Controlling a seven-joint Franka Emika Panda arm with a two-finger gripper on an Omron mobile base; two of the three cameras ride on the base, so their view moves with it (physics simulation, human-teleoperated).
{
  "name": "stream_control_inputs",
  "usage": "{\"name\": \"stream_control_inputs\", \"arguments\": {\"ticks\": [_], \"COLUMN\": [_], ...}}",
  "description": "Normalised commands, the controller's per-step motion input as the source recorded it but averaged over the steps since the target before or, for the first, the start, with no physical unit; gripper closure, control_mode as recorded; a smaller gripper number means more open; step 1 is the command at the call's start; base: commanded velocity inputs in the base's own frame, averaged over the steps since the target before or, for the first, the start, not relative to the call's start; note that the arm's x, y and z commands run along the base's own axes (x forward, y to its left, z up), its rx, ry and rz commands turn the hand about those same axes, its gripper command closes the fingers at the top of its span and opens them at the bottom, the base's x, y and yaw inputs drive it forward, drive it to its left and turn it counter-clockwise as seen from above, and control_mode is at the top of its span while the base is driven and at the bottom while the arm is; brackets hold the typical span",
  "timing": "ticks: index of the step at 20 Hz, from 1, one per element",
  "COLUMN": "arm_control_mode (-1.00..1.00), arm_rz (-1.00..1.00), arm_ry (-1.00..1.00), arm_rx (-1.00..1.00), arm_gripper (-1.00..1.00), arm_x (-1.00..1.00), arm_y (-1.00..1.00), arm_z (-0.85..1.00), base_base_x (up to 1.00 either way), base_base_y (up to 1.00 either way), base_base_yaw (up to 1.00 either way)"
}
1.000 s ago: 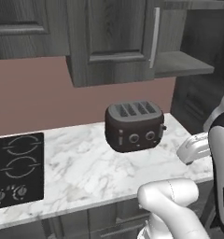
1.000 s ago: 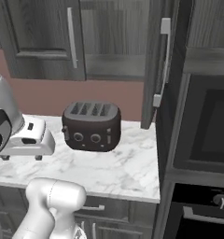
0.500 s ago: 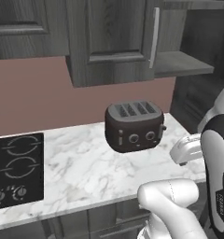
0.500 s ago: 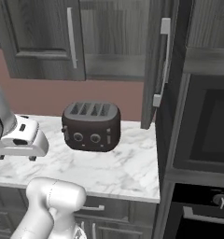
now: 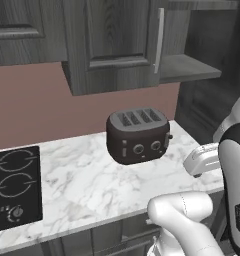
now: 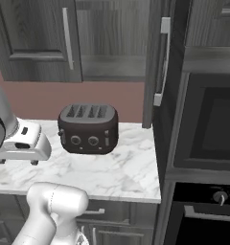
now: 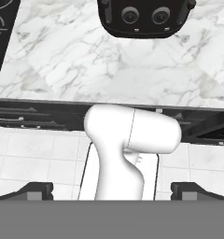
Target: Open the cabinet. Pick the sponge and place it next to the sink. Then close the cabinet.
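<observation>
Marble counter (image 5: 87, 180) under the cabinet (image 5: 112, 45), its door (image 6: 157, 62) swung open with bar handle (image 6: 162, 60), sponge not visible, black toaster (image 5: 138, 135) below, cooktop (image 5: 14, 187) at left, gripper (image 7: 111, 190) spread wide, hand about as high and as far from the toaster as a second ago

Kitchen: toaster (image 5: 138, 135) on marble counter (image 5: 82, 185); hob (image 5: 14, 187); oven (image 6: 208, 129).
</observation>
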Motion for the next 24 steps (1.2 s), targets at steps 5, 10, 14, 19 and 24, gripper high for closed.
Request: {"name": "stream_control_inputs", "arguments": {"ticks": [5,10,14,19,24], "arm_control_mode": [1.00,1.00,1.00,1.00,-1.00], "arm_rz": [0.00,0.00,0.00,0.00,0.00], "arm_ry": [0.00,0.00,0.00,0.00,0.00], "arm_rx": [0.00,0.00,0.00,0.00,0.00], "arm_gripper": [-1.00,-1.00,-1.00,-1.00,-1.00], "arm_x": [0.00,0.00,0.00,0.00,0.00], "arm_y": [0.00,0.00,0.00,0.00,0.00], "arm_z": [0.00,0.00,0.00,0.00,0.00], "base_base_x": [0.61,0.09,0.00,0.00,0.00], "base_base_y": [0.00,0.00,0.00,0.00,0.00], "base_base_yaw": [-0.39,-0.05,0.00,0.00,0.00]}}
